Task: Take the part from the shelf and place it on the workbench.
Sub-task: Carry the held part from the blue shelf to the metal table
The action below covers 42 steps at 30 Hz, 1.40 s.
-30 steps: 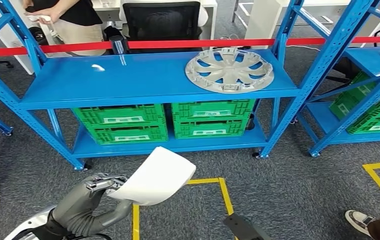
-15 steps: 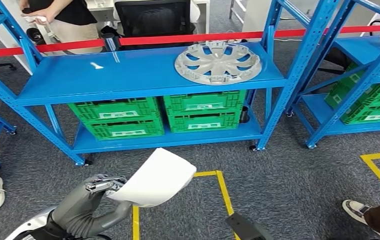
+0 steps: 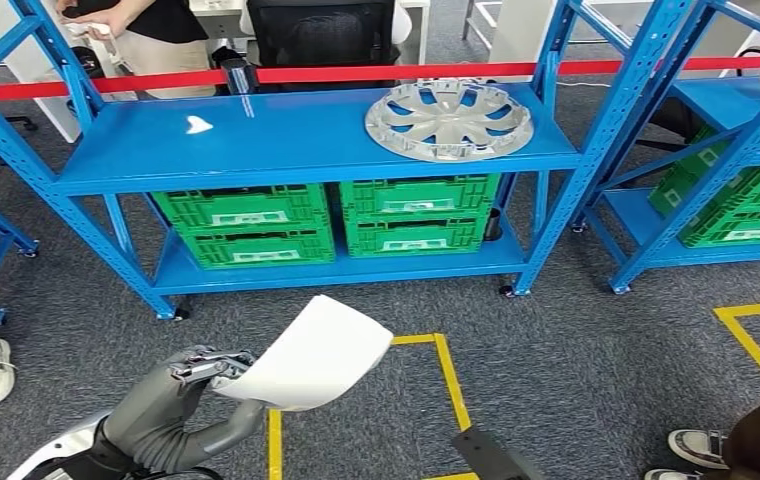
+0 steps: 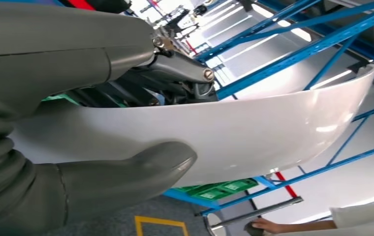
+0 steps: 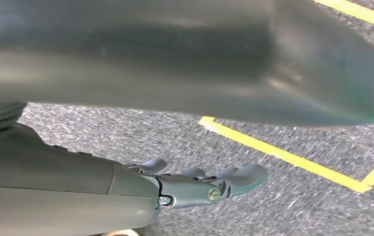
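1. Your left hand [image 3: 199, 368] grips the white part [image 3: 311, 352] by one edge, near the robot's body and well short of the blue shelf [image 3: 296, 150]. In the left wrist view the thumb [image 4: 126, 172] presses one face of the part [image 4: 234, 132] and the darker fingers [image 4: 175, 73] lie on the other.
2. The part is a thin, curved, glossy panel. You should judge it light and fairly stiff, but slick, so it could slide or pivot in an edge grip.
3. Most of the panel juts out past the hand toward the shelf. That overhang gives it leverage on the fingers, so avoid sharp swings.
4. If you regrip, take hold further in from the edge, with the thumb across the curve, not on the bare rim.
5. Your right hand [image 5: 200, 184] hangs over the grey carpet [image 5: 283, 196] with its fingers loosely spread and nothing in them, free to steady the far edge.
6. A silver wheel cover [image 3: 448, 120] lies on the shelf's top board, and green crates [image 3: 328, 225] sit on the board below it. No workbench is visible, so you cannot yet judge the set-down spot.
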Available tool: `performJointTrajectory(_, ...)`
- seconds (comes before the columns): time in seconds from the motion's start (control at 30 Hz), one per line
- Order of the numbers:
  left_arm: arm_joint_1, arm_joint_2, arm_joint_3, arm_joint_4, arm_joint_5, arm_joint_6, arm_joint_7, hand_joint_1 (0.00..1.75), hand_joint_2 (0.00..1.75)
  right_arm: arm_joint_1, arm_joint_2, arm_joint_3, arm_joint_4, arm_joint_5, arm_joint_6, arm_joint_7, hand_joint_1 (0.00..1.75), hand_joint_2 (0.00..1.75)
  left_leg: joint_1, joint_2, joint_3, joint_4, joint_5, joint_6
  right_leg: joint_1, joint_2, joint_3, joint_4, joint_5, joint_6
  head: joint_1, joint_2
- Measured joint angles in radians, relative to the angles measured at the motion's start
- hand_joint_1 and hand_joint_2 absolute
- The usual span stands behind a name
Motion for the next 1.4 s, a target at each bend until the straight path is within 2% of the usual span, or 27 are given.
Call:
performJointTrajectory(0.3,0.000,0.001,-0.002,0.000,-0.008,0.011,0.000,1.75,1.75,0.000,0.005,-0.004,0.001,0.013,-0.001,-0.013,0.00,0.00,-0.003,0.000,-0.008,0.008,0.003,0.006,-0.003,0.001,-0.002,-0.007,0.013,0.010,0.000,0.000)
performJointTrajectory(0.4,0.000,0.002,-0.003,-0.004,-0.012,0.016,0.000,1.75,1.75,-0.001,0.008,-0.004,0.001,0.018,0.001,-0.019,0.00,0.00,0.000,0.001,-0.002,-0.011,0.019,0.022,-0.004,0.000,0.000,-0.017,0.018,0.024,0.000,0.000)
performJointTrajectory(0.43,0.000,0.001,-0.003,-0.006,-0.014,0.018,0.000,1.75,1.75,-0.002,0.009,-0.003,0.001,0.019,0.002,-0.022,0.00,0.00,0.004,0.002,0.001,-0.026,0.030,0.028,-0.002,0.001,-0.007,-0.002,0.003,0.026,0.000,0.000)
performJointTrajectory(0.47,-0.001,0.001,-0.004,-0.008,-0.015,0.019,0.001,1.75,1.75,-0.003,0.010,-0.003,0.001,0.018,0.003,-0.023,0.00,0.00,0.009,0.003,0.003,-0.038,0.039,0.032,-0.001,0.002,-0.023,0.034,-0.023,0.027,0.001,0.000)
performJointTrajectory(0.53,-0.002,-0.001,-0.008,-0.007,-0.016,0.015,0.003,1.75,1.75,-0.003,0.011,-0.003,0.004,0.010,0.003,-0.025,0.00,0.00,0.011,0.004,-0.004,-0.041,0.046,0.035,-0.006,0.004,-0.080,0.164,-0.095,0.029,0.002,0.000)
performJointTrajectory(0.57,-0.002,-0.001,-0.011,-0.005,-0.016,0.011,0.004,1.75,1.75,-0.002,0.011,-0.004,0.007,0.003,0.001,-0.027,0.00,0.00,0.011,0.003,-0.008,-0.038,0.046,0.033,-0.009,0.004,-0.105,0.224,-0.120,0.031,0.002,0.000)
performJointTrajectory(0.6,-0.003,-0.001,-0.015,-0.002,-0.016,0.006,0.004,1.75,1.75,0.000,0.011,-0.005,0.010,-0.005,-0.002,-0.029,0.00,0.00,0.013,0.002,-0.013,-0.034,0.045,0.030,-0.012,0.004,-0.117,0.256,-0.127,0.035,0.002,0.000)
performJointTrajectory(0.63,-0.006,-0.001,-0.018,0.002,-0.014,0.003,0.004,1.75,1.75,0.001,0.012,-0.006,0.014,-0.012,-0.006,-0.034,0.00,0.00,0.017,0.000,-0.016,-0.028,0.043,0.024,-0.017,0.004,-0.108,0.247,-0.115,0.039,0.002,0.000)
performJointTrajectory(0.7,-0.016,-0.001,-0.026,0.013,-0.007,0.001,0.002,1.75,1.75,0.002,0.012,-0.008,0.019,-0.021,-0.013,-0.041,0.00,0.00,0.028,-0.005,-0.025,-0.006,0.033,0.005,-0.028,0.005,-0.041,0.129,-0.065,0.052,0.002,0.000)
performJointTrajectory(0.73,-0.022,0.000,-0.028,0.019,-0.002,0.001,0.001,1.75,1.75,0.001,0.014,-0.009,0.020,-0.023,-0.016,-0.044,0.00,0.00,0.031,-0.008,-0.032,0.010,0.025,-0.006,-0.030,0.010,-0.010,0.071,-0.047,0.054,0.003,0.000)
performJointTrajectory(0.77,-0.027,0.000,-0.031,0.024,0.002,0.002,0.000,1.75,1.75,0.000,0.016,-0.009,0.022,-0.025,-0.018,-0.044,0.00,0.00,0.032,-0.010,-0.039,0.022,0.019,-0.017,-0.030,0.014,0.009,0.035,-0.040,0.050,0.003,0.000)
performJointTrajectory(0.8,-0.031,0.000,-0.033,0.028,0.005,0.003,-0.002,1.75,1.75,-0.002,0.018,-0.010,0.024,-0.026,-0.019,-0.044,0.00,0.00,0.031,-0.012,-0.044,0.030,0.015,-0.025,-0.028,0.017,0.013,0.026,-0.044,0.042,0.003,0.000)
performJointTrajectory(0.87,-0.037,0.001,-0.037,0.036,0.011,0.004,-0.007,1.75,1.75,-0.003,0.020,-0.012,0.028,-0.034,-0.021,-0.044,0.00,0.00,0.032,-0.016,-0.048,0.032,0.015,-0.034,-0.024,0.017,0.005,0.037,-0.046,0.018,0.002,0.000)
performJointTrajectory(0.93,-0.045,0.003,-0.040,0.045,0.016,0.006,-0.011,1.75,1.75,-0.005,0.020,-0.015,0.033,-0.042,-0.023,-0.045,0.00,0.00,0.034,-0.014,-0.055,0.051,0.000,-0.042,-0.025,0.012,0.002,0.039,-0.044,0.002,0.002,0.000)
performJointTrajectory(1.0,-0.055,0.003,-0.042,0.053,0.018,0.008,-0.013,1.75,1.75,-0.007,0.020,-0.016,0.037,-0.044,-0.026,-0.045,0.00,0.00,0.034,-0.009,-0.092,0.141,-0.057,-0.047,-0.024,0.006,-0.001,0.038,-0.041,-0.008,0.002,0.000)
performJointTrajectory(1.07,-0.061,0.003,-0.044,0.061,0.019,0.009,-0.014,1.75,1.75,-0.009,0.021,-0.017,0.041,-0.044,-0.026,-0.044,0.00,0.00,0.033,-0.007,-0.153,0.275,-0.120,-0.048,-0.020,0.000,-0.007,0.038,-0.039,-0.013,0.002,0.000)
performJointTrajectory(1.1,-0.062,0.003,-0.044,0.065,0.019,0.010,-0.014,1.75,1.75,-0.011,0.021,-0.017,0.043,-0.044,-0.026,-0.043,0.00,0.00,0.032,-0.007,-0.171,0.315,-0.131,-0.046,-0.017,-0.003,-0.009,0.038,-0.037,-0.014,0.002,0.000)
performJointTrajectory(1.13,-0.062,0.004,-0.044,0.068,0.018,0.010,-0.014,1.75,1.75,-0.013,0.021,-0.017,0.046,-0.043,-0.024,-0.042,0.00,0.00,0.031,-0.007,-0.171,0.318,-0.122,-0.041,-0.014,-0.006,-0.011,0.038,-0.036,-0.016,0.002,0.000)
performJointTrajectory(1.17,-0.062,0.004,-0.044,0.070,0.018,0.011,-0.015,1.75,1.75,-0.017,0.022,-0.017,0.048,-0.041,-0.022,-0.040,0.00,0.00,0.029,-0.007,-0.151,0.280,-0.094,-0.035,-0.011,-0.008,-0.011,0.038,-0.035,-0.016,0.002,0.000)
performJointTrajectory(1.2,-0.062,0.004,-0.044,0.071,0.016,0.012,-0.016,1.75,1.75,-0.022,0.023,-0.017,0.050,-0.040,-0.019,-0.037,0.00,0.00,0.025,-0.004,-0.116,0.213,-0.058,-0.026,-0.009,-0.010,-0.010,0.038,-0.035,-0.016,0.002,0.000)
performJointTrajectory(1.27,-0.063,0.004,-0.044,0.071,0.012,0.014,-0.019,1.75,1.75,-0.034,0.029,-0.017,0.053,-0.036,-0.015,-0.032,0.00,0.00,0.014,0.010,-0.053,0.084,-0.011,-0.011,-0.006,-0.012,-0.010,0.038,-0.031,-0.011,0.002,0.000)
performJointTrajectory(1.3,-0.064,0.005,-0.044,0.071,0.010,0.016,-0.022,1.75,1.75,-0.041,0.031,-0.017,0.055,-0.035,-0.013,-0.029,0.00,0.00,0.009,0.015,-0.039,0.049,-0.002,-0.007,-0.006,-0.015,-0.011,0.038,-0.029,-0.006,0.002,0.000)
performJointTrajectory(1.4,-0.064,0.011,-0.042,0.073,0.004,0.024,-0.032,1.75,1.75,-0.057,0.039,-0.015,0.064,-0.029,-0.005,-0.027,0.00,0.00,0.005,0.009,-0.040,0.028,0.009,-0.001,-0.009,-0.023,-0.012,0.032,-0.021,0.011,0.002,0.000)
